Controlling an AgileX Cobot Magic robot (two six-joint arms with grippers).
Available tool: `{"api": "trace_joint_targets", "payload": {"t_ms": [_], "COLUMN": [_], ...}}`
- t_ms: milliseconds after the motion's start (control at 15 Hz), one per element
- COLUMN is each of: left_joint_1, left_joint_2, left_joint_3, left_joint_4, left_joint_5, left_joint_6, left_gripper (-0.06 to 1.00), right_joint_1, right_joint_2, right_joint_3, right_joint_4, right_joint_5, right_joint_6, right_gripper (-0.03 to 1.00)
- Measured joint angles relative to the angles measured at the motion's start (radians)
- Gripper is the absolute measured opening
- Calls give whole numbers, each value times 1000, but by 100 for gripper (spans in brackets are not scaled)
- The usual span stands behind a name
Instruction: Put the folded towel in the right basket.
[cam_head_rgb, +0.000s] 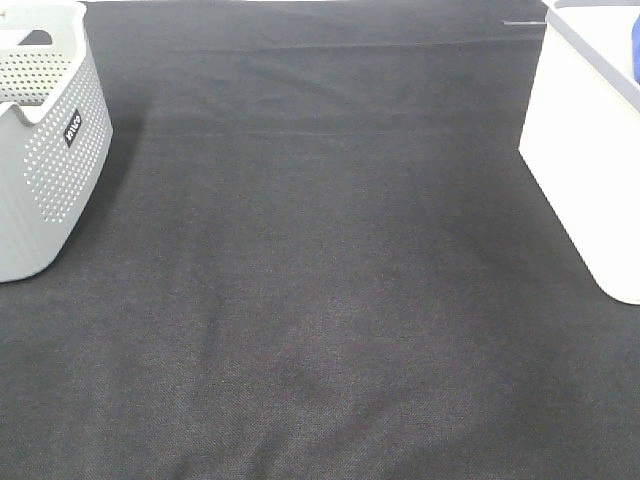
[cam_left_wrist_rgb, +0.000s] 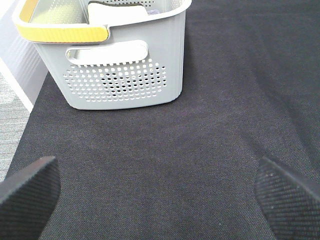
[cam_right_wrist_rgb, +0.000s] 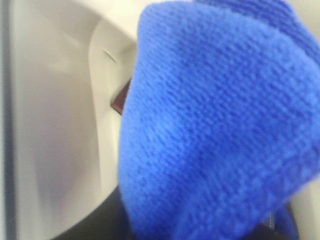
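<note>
Blue towel (cam_right_wrist_rgb: 215, 125) in right basket (cam_head_rgb: 585, 170), mostly cut off
It blocked the right tool (its grip closed on the towel); the left tool (cam_left_wrist_rgb: 160, 187) stood spread wide over the black-clothed table (cam_head_rgb: 320, 300).

A: Left gripper (cam_left_wrist_rgb: 159, 192), state?
B: Jaws spread wide, nothing held between them. Only the two fingertips (cam_left_wrist_rgb: 27, 187) show, dark with a woven-looking texture and far apart. The wrist is tilted forward and down.
A: Right gripper?
B: Covered. The towel (cam_right_wrist_rgb: 215, 125) fills the right wrist view right up against the camera. A dark sliver (cam_right_wrist_rgb: 100, 225) by the cloth might be a finger, but it's too blurred to confirm. Grip closed on the towel.
</note>
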Motion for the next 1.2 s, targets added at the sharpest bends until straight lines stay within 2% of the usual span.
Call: {"api": "trace_joint_targets", "payload": {"t_ms": [200,267,333,400,467,533,600,800,867,933,1000,1067,1200], "left_joint_1": [0,0,0,0,0,0,0,0,0,0,0,0,0], "left_joint_2": [0,0,0,0,0,0,0,0,0,0,0,0,0], "left_joint_3": [0,0,0,0,0,0,0,0,0,0,0,0,0], "left_joint_4": [0,0,0,0,0,0,0,0,0,0,0,0,0], "left_joint_5": [0,0,0,0,0,0,0,0,0,0,0,0,0], "left_joint_6": [0,0,0,0,0,0,0,0,0,0,0,0,0], "left_gripper": [99,99,99,99,99,99,99,99,99,99,99,99,99], "right_joint_1": [0,0,0,0,0,0,0,0,0,0,0,1,1], "right_joint_2": [34,34,34,34,34,34,34,7,-24,-92,-146,-206,-367], "right_joint_3": [0,0,0,0,0,0,0,0,10,46,87,140,321], "right_joint_4": [-17,-26,-39,-39,-58,-59,-59,-39,14,119,169,186,139], "right_joint_5": [0,0,0,0,-1,-1,-1,-1,-4,-6,-6,-6,-8], "right_joint_6": [8,31,53,53,60,62,63,68,92,89,59,37,26], "right_gripper": [20,28,49,49,72,90,94,97,97,97,97,97,97]}}
